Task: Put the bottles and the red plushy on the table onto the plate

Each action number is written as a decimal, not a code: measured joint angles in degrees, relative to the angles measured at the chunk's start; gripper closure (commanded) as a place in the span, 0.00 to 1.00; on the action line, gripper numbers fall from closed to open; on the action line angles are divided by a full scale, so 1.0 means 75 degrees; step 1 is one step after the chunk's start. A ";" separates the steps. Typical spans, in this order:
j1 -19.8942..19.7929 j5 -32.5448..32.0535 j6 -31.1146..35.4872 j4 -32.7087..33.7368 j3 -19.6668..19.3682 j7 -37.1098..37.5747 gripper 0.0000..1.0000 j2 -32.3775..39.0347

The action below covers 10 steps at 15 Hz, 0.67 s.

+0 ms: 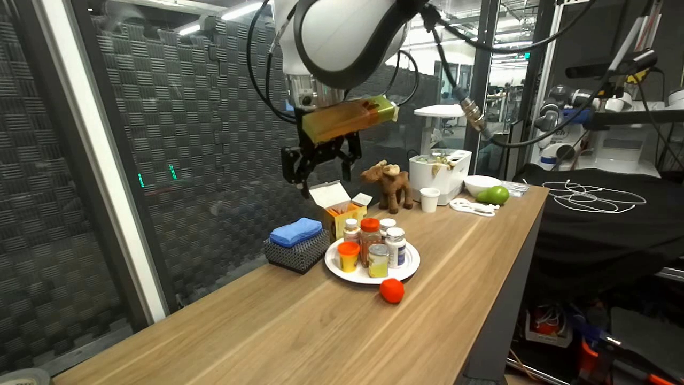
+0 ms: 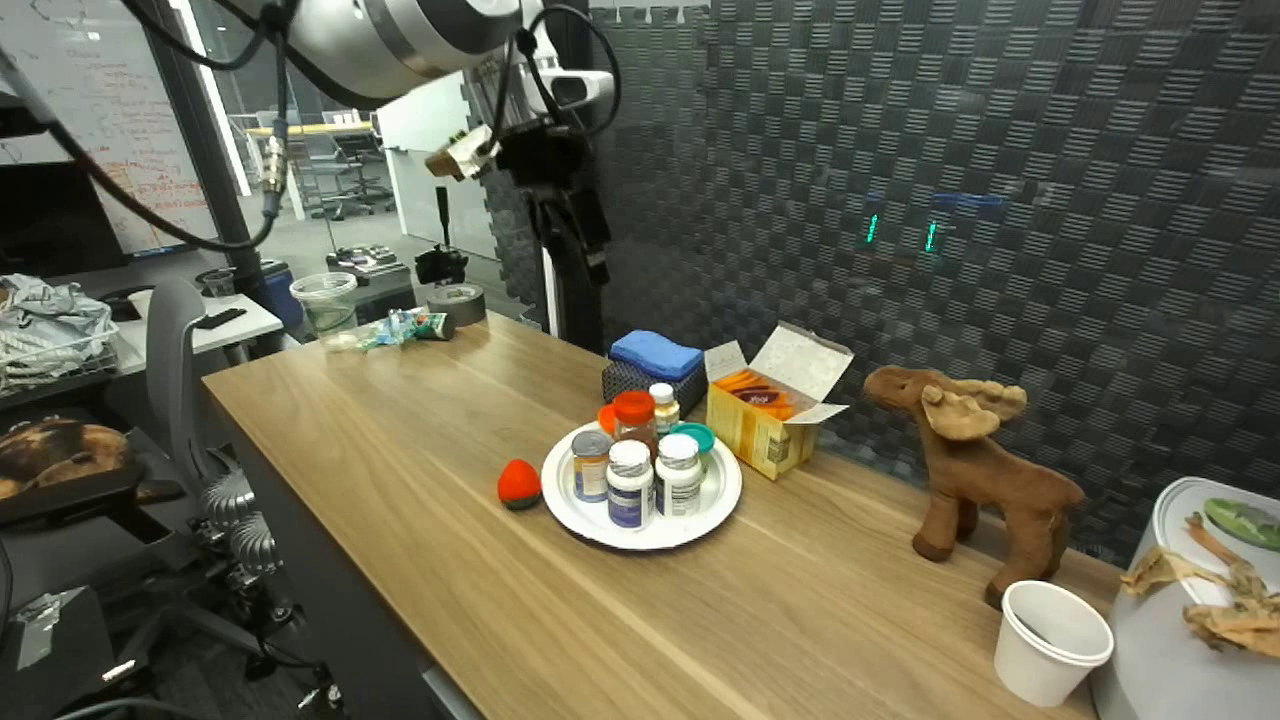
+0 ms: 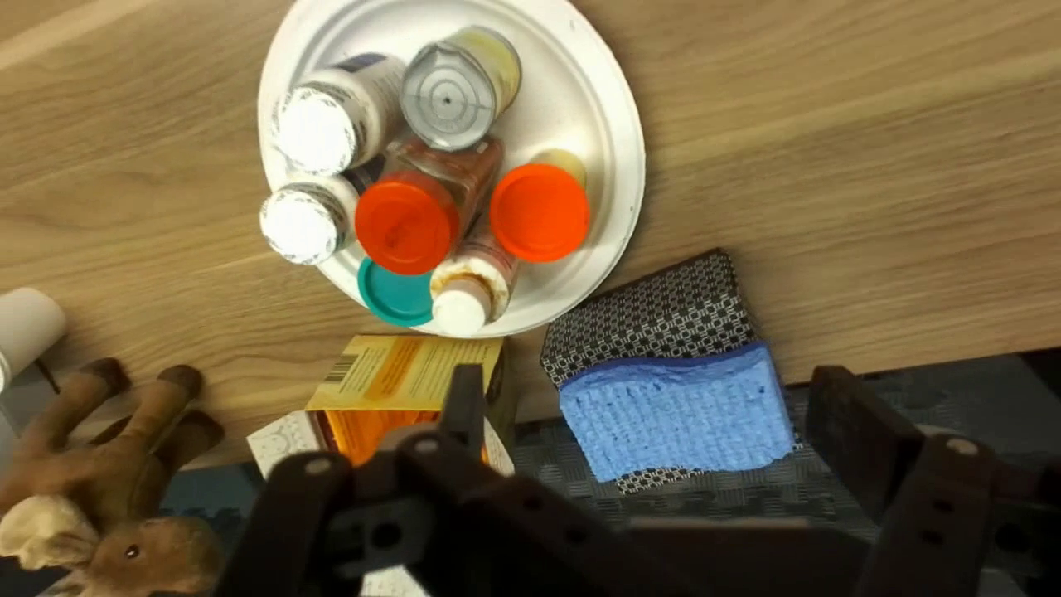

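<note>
"Several bottles (image 2: 630, 485) stand on the plate (image 2: 722, 495); what remains?"

"Apparently only the red plushy (image 2: 519, 482) (off-plate, toward the free edge of the desk (image 2: 800, 620)). Gripper (image 3: 646, 402): empty, jaws apart, above the panelled edge."

The plate (image 3: 572, 108) is white; the plushy (image 2: 519, 483) red and dark grey; the block (image 3: 653, 317) black, pale-patterned.
</note>
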 measured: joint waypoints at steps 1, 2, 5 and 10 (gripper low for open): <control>0.0017 -0.0029 -0.0082 -0.0300 0.0081 0.0012 0.00 -0.0323; 0.0020 -0.0037 -0.0178 -0.0648 0.0178 0.0031 0.00 -0.0657; -0.0042 0.0002 -0.0419 -0.1752 0.0481 0.0004 0.00 -0.1555; -0.0352 0.0680 -0.1190 -0.2599 0.0869 -0.1430 0.00 -0.2793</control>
